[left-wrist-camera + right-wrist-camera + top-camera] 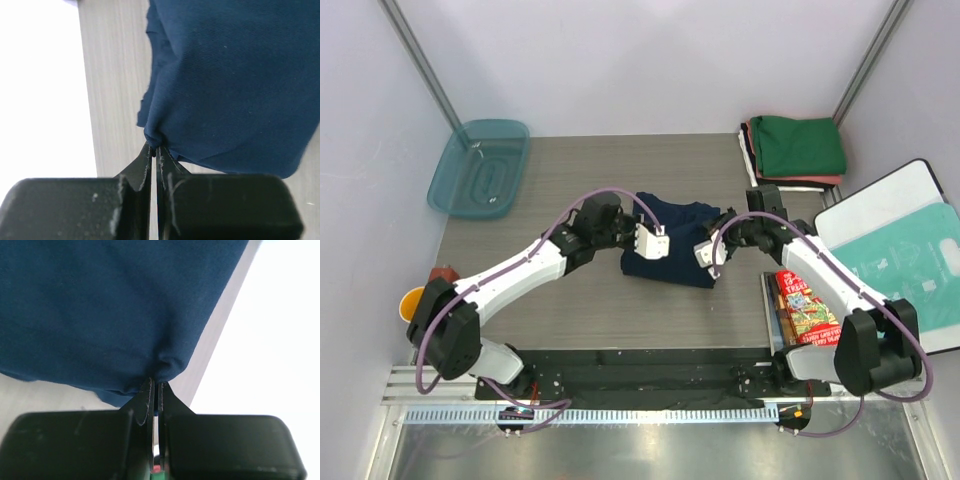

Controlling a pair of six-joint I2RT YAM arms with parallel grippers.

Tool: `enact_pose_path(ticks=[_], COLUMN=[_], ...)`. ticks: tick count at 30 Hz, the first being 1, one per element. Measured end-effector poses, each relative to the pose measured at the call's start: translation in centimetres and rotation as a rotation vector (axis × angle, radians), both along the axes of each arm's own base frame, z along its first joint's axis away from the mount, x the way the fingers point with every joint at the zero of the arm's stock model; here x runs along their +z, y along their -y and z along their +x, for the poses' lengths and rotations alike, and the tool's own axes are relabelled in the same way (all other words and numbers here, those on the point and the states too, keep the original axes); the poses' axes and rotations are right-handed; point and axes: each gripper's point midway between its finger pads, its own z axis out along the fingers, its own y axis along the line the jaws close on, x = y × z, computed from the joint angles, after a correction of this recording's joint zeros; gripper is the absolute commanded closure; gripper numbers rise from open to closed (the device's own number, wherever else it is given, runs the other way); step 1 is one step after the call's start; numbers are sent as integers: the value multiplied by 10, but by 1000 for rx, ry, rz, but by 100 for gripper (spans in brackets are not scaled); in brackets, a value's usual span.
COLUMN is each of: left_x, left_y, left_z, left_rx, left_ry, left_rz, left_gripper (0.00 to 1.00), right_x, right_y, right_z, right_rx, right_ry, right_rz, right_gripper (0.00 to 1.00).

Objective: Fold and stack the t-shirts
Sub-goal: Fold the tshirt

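Clamped shut on the soft dark navy cloth t-shirt [675,225] from both sides: left end effector [155,150] at its 9 o'clock edge, right end effector [154,385] at its 3 o'clock edge. Bunched at the middle of the grey wood-grain worktop [570,310], pinched span running 9 to 3 o'clock. Stacked well apart at 1 o'clock: folded green, salmon-red and white shirts [798,145].

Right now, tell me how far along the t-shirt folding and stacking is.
Done: folded shirts sit stacked at the far right corner, green on top of salmon-red and white. In hand: the left tool and right tool are each shut on an edge of the navy t-shirt in the middle. Left: that shirt is bunched, not a neat rectangle, and not yet on the stack.
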Motion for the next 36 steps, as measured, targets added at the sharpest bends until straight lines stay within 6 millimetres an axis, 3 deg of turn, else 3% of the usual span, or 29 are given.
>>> enact_pose_path(ticks=[8, 16, 18, 20, 22, 24, 25, 26, 27, 30, 35, 36], left_x=[-3, -41, -53, -60, -65, -66, -66, -65, -63, -52, -31, -28], left_y=[0, 14, 19, 22, 23, 23, 22, 20, 18, 7, -16, -19], left_z=[43, 92, 103, 111, 121, 132, 138, 144, 150, 163, 179, 180], left_rx=[27, 44, 52, 62, 79, 107, 125, 145, 173, 254, 383, 397], left_ry=[21, 29, 41, 60, 90, 134, 157, 181, 207, 277, 373, 378], left_rz=[-15, -9, -10, -14, -14, -16, -18, -19, -21, -13, -5, -2], left_gripper=[100, 100, 100, 86, 67, 60, 36, 11, 0, 0, 0, 0], right_x=[3, -7, -8, -12, -24, -39, -46, -51, -54, -47, -14, -9], right_y=[6, 12, 14, 18, 24, 33, 37, 41, 48, 63, 80, 82], right_z=[40, 68, 76, 83, 91, 101, 107, 113, 122, 137, 153, 155], right_rx=[-59, -119, -143, -177, -226, -293, -326, -354, -406, -517, -665, -693], right_ry=[73, 112, 150, 200, 230, 254, 263, 269, 286, 345, 436, 434], right_rz=[4, 2, 7, 14, 18, 13, 6, 2, -1, 10, 78, 98], right_gripper=[99, 99, 93, 62, 34, 28, 20, 19, 18, 16, 17, 23])
